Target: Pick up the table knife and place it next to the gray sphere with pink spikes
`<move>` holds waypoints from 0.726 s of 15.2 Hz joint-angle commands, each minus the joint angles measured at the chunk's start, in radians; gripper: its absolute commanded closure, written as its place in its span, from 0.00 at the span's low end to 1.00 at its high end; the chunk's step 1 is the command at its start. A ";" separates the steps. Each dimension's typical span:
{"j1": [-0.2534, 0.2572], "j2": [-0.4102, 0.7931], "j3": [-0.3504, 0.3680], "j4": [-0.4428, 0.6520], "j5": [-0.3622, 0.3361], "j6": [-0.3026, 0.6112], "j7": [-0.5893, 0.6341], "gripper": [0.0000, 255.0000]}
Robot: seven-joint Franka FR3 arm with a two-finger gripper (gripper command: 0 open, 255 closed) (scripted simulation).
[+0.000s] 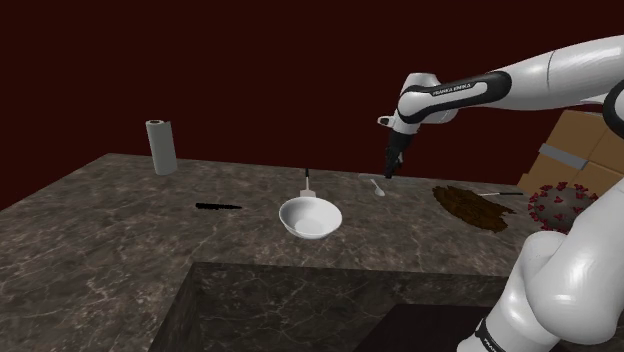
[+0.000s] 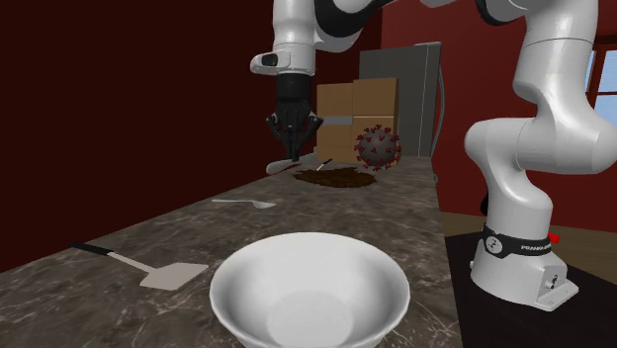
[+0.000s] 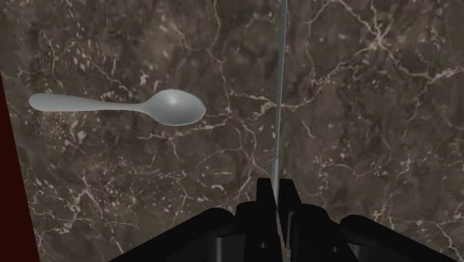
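My black gripper [image 3: 275,195] is shut on the table knife [image 3: 278,112], a thin grey blade seen edge-on that runs straight out from between the fingers. The gripper [image 1: 388,170] hangs a little above the dark marble counter [image 1: 120,215], close to a grey spoon [image 3: 126,106] lying flat beside it. The grey sphere with reddish spikes [image 1: 560,205] sits at the counter's far end on the shoulder view's right, past a brown patch [image 1: 475,207]. In the second exterior view the gripper [image 2: 294,148] is left of the sphere [image 2: 378,146].
A white bowl [image 1: 310,217] stands mid-counter with a spatula [image 1: 307,182] behind it. A paper roll [image 1: 162,147] stands at the back left, with a dark flat object [image 1: 218,206] in front of it. Cardboard boxes [image 1: 580,150] rise behind the sphere. A small utensil [image 1: 498,193] lies by the brown patch.
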 commanded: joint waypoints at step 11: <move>0.002 -0.029 0.014 0.139 -0.009 -0.165 0.012 1.00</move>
